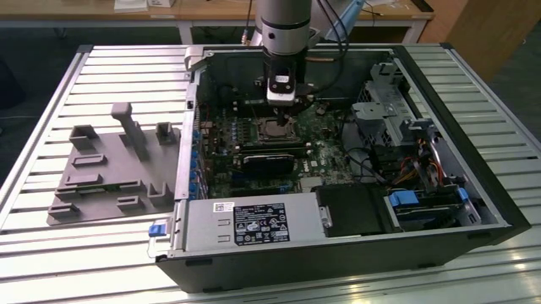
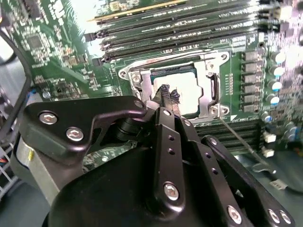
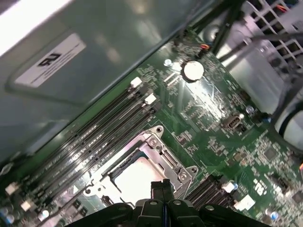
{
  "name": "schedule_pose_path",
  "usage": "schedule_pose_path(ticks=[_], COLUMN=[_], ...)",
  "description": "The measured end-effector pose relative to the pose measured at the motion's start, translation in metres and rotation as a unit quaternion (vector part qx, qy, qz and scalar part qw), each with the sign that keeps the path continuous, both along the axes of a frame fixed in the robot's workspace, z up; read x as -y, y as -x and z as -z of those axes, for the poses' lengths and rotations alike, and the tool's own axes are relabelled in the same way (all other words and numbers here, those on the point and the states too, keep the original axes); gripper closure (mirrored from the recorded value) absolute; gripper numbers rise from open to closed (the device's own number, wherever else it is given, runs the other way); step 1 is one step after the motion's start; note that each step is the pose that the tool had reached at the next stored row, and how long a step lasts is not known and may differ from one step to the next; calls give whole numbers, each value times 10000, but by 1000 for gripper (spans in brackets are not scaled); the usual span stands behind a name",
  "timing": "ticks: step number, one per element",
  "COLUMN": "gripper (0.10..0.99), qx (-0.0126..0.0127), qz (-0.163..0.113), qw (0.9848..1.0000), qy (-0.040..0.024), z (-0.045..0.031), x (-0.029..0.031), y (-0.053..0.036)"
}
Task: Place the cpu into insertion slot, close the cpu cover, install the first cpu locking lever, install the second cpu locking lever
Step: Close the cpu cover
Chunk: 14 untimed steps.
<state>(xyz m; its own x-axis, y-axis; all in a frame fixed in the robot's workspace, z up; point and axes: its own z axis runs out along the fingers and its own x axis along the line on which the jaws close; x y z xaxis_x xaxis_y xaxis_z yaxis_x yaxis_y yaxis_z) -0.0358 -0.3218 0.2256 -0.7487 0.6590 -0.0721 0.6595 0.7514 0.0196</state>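
On the exterior view's left a grey fixture (image 1: 110, 171) lies on the tabletop (image 1: 127, 76); rightward, inside the open case (image 1: 338, 266), the cpu (image 2: 182, 87) sits flat, square, silver top up, in the insertion slot (image 2: 130, 75), framed by the cpu cover (image 2: 208, 92). The jaws, pressed together and empty, poise over its edge. The first wrist view adds a coin cell (image 3: 193, 70)

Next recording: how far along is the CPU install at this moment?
Done: the square silver-grey cpu lies in the metal-rimmed insertion slot, and the thin silver cpu cover looks lowered around it. In hand: nothing; the black gripper, fingers shut, is just above the chip. Left: a thin wire lever juts out beside the socket, apparently unlatched, so the lever locking looks unfinished.
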Motion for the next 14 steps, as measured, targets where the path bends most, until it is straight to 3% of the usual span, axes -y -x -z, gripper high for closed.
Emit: schedule_pose_path(ticks=[4,7,11,14], gripper=[984,984,984,984], qx=[0,0,1,2], qz=[-360,-638,-995,-1272], qw=[9994,9980,9950,9919], qy=[25,43,63,71], z=[3,6,10,13], x=[0,0,0,0], y=[0,0,0,0])
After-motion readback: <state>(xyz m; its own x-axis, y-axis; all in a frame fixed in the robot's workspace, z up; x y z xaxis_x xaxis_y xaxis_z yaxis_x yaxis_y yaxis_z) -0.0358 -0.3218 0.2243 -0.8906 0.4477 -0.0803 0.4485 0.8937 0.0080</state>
